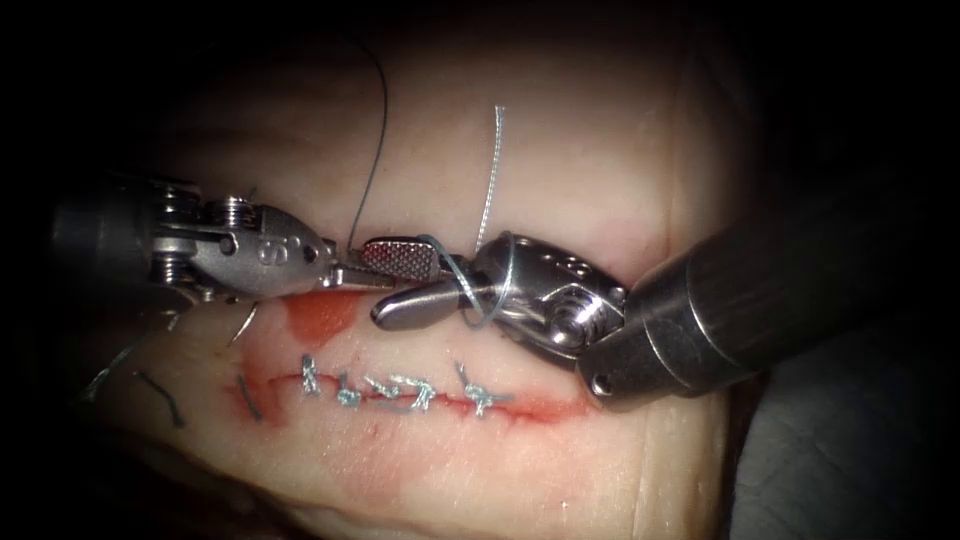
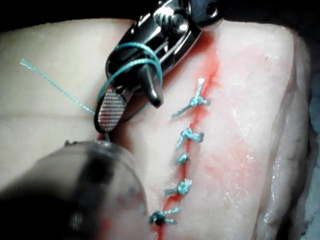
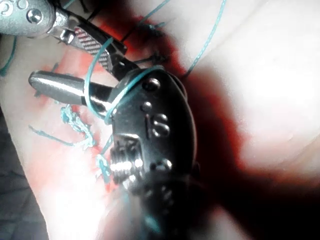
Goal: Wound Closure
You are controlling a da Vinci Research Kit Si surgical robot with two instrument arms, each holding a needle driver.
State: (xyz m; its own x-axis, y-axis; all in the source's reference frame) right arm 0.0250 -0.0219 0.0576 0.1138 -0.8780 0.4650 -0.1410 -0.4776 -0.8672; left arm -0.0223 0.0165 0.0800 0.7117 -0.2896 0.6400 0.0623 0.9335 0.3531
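two tools meet tip to tip just above the cut. the right tool (image 1: 405, 285) has its jaws spread wide, ridged upper jaw and smooth lower jaw apart, with the teal thread (image 1: 490, 285) looped around the jaws near the hinge; nothing sits clamped between them. the left tool (image 1: 352, 272) looks closed at its tip, apparently pinching a dark strand (image 1: 372, 150) that rises away over the tissue (image 1: 580, 170), though the grip itself is hard to make out. a pale thread tail (image 1: 492, 170) stands up from the loop. i can't spot the needle. below, the cut (image 1: 400, 395) carries a row of about five knotted stitches (image 1: 385, 392), so most of the closure looks done. red fluid (image 1: 322, 315) pools at the left end, with loose cut thread ends (image 1: 160, 395) beside it.
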